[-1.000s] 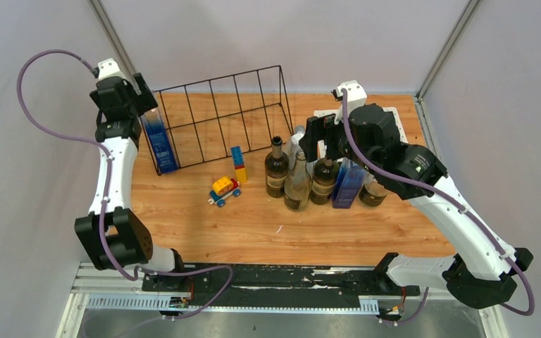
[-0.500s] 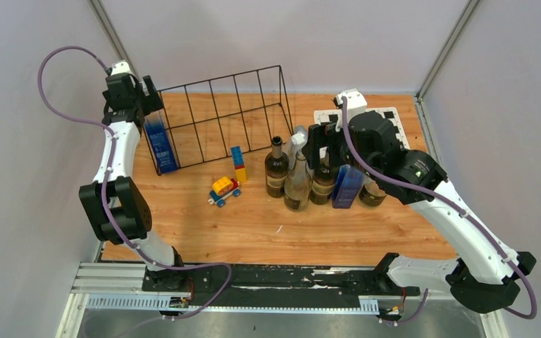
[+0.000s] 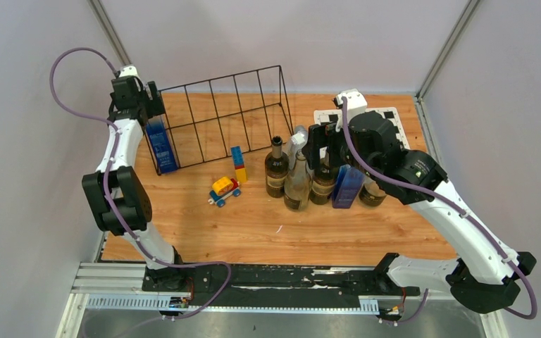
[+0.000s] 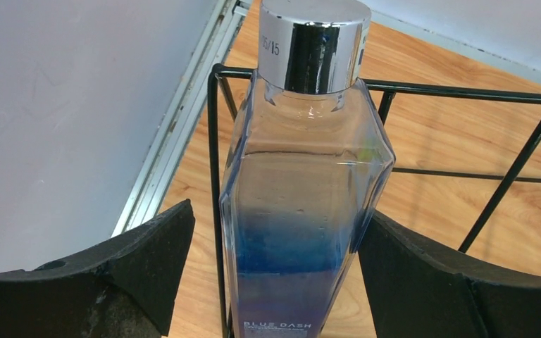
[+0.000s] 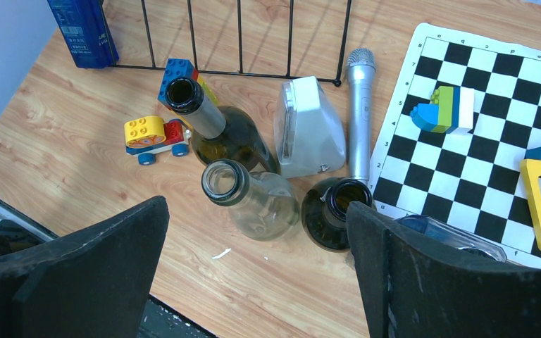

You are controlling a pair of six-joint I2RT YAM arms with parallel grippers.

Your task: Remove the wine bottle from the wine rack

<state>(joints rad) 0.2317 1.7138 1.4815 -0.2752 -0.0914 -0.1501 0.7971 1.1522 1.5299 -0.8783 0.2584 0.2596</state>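
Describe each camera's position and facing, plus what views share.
Top external: above and behind the bases, looking down at the table; left arm, right arm show.
Left wrist: on left hand, facing the blue bottle in the wine rack; fingers show.
Right wrist: on right hand, looking down at open bottles; fingers show.
Shared: all three show the blue bottle.

Left wrist view: tall clear square bottle with blue lower half and chrome cap [image 4: 306,211]. Its base and label run off the bottom edge, its cap top off the upper edge. My left fingers [image 4: 113,274] are clipped below. I cannot tell whether the right-hand pad touches the glass.

Overhead: my right arm [image 3: 408,165] covers most of the black-and-white chessboard mat [image 3: 392,113].

Right wrist view: yellow plastic frame [image 5: 534,204] is clipped at the right edge.
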